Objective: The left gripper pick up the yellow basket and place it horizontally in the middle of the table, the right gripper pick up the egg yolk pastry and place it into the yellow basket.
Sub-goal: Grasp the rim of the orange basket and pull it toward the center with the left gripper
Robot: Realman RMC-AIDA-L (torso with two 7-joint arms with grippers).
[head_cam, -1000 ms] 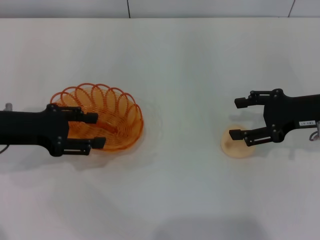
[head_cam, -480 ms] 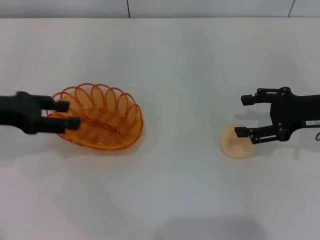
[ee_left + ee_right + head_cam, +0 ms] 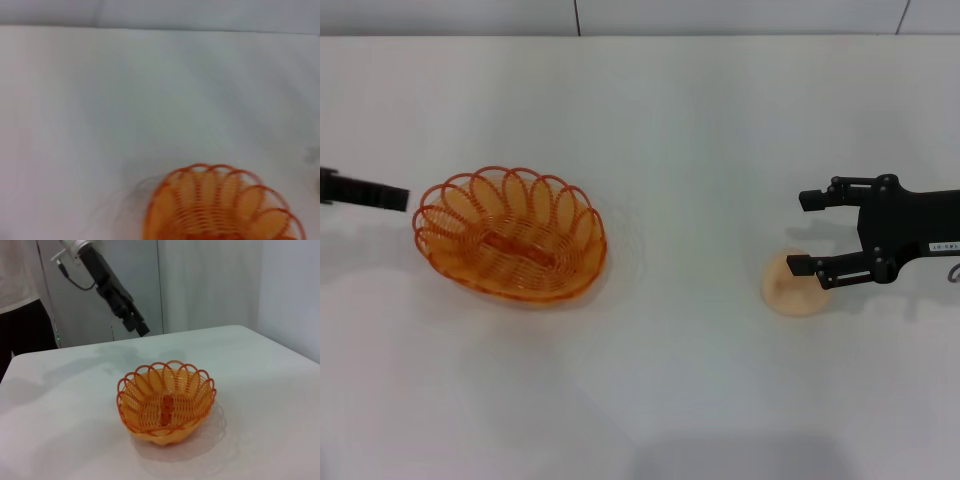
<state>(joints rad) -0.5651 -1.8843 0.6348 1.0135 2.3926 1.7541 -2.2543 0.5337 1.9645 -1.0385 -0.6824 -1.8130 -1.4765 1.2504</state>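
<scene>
— Yellow basket (image 3: pixel 510 235): how does it lie?

— Upright on the table (image 3: pixel 680 120), mouth up, well to the left of the middle. Its long axis runs left to right in the head view, slightly tilted so that the right end sits a little nearer the robot. The right wrist view shows it (image 3: pixel 166 401) standing free on the white top, nothing inside.

— And the egg yolk pastry?

— The egg yolk pastry (image 3: pixel 790 287) rests flat on the table well apart to the right, dome up.

— The arms?

— The right claw (image 3: pixel 806 232) hangs level over the pastry's right part, arm reaching in from the right edge, fingers pointing left and spread wide, one finger over the pastry and the other beyond it. The left claw (image 3: pixel 388 196) is at the far left, just off the basket's rim and raised above the table in the right wrist view (image 3: pixel 136 326). Its fingers point toward the basket; whether they are parted I cannot tell.
</scene>
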